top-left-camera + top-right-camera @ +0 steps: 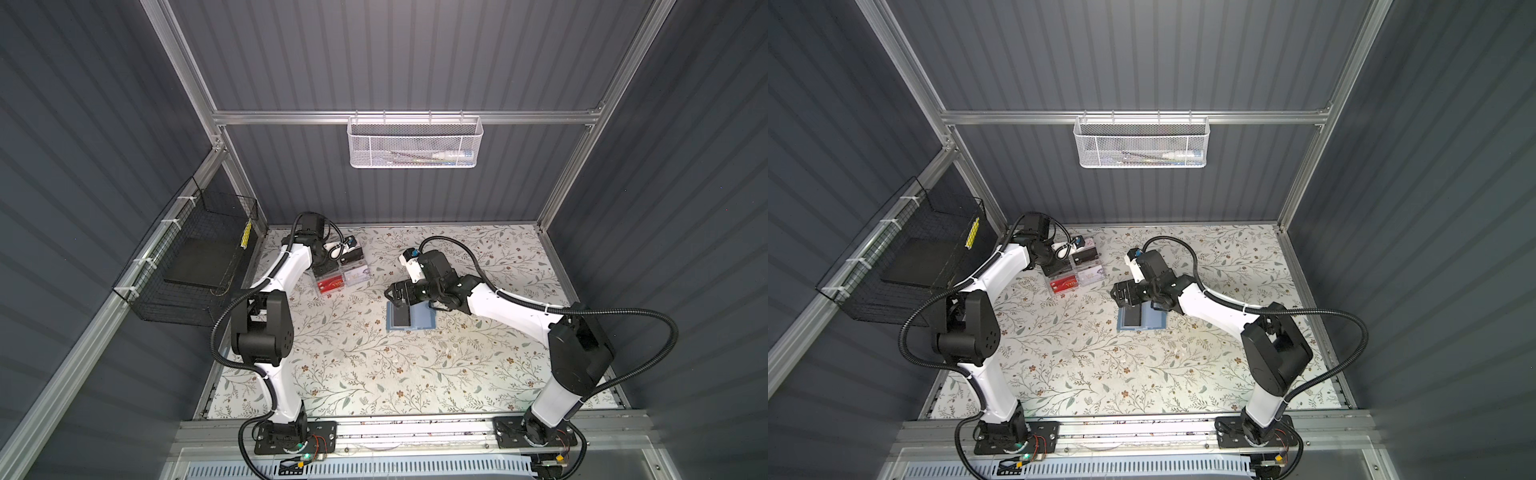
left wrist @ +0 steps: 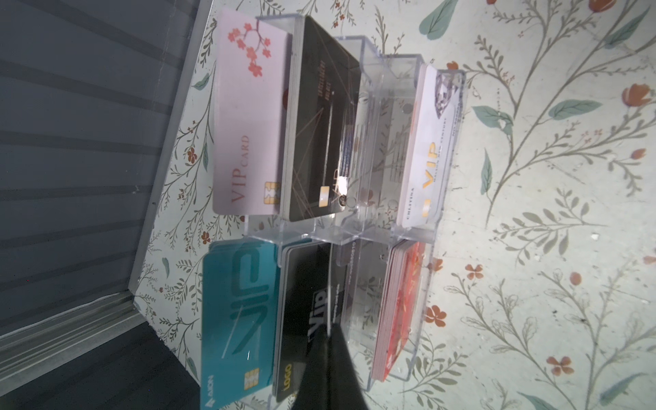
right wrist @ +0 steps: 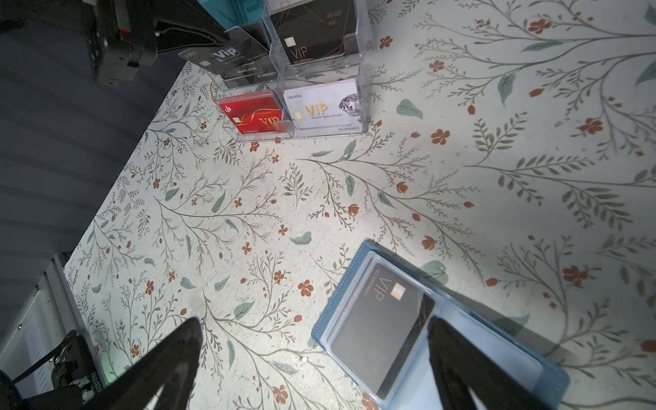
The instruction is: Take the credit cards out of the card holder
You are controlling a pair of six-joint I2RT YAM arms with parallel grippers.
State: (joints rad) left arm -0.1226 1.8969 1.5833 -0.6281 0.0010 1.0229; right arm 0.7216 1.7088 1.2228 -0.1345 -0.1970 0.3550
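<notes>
Two sets of fingers are in service. My right gripper (image 3: 314,322) is spread fully wide and grasps nothing. It hangs over the far edge of the card holder (image 1: 422,318), which lies open and flat near the middle of the surface (image 1: 415,374).

In the right wrist view, one of the fingers (image 3: 458,365) stands over the holder's inner fold, just beside the long edge of the credit card (image 3: 376,330). The other stands over bare surface, outside the holder's outer edge. The card, black with VIP lettering, sits in the clear sleeve between the two. I cannot tell whether either tip touches.

My left gripper (image 2: 328,332) is clenched tight at the clear rack (image 3: 365,53), well apart from the holder. Its tips meet the black Vip card (image 2: 312,319) standing there. I cannot tell whether that card is pinched.
</notes>
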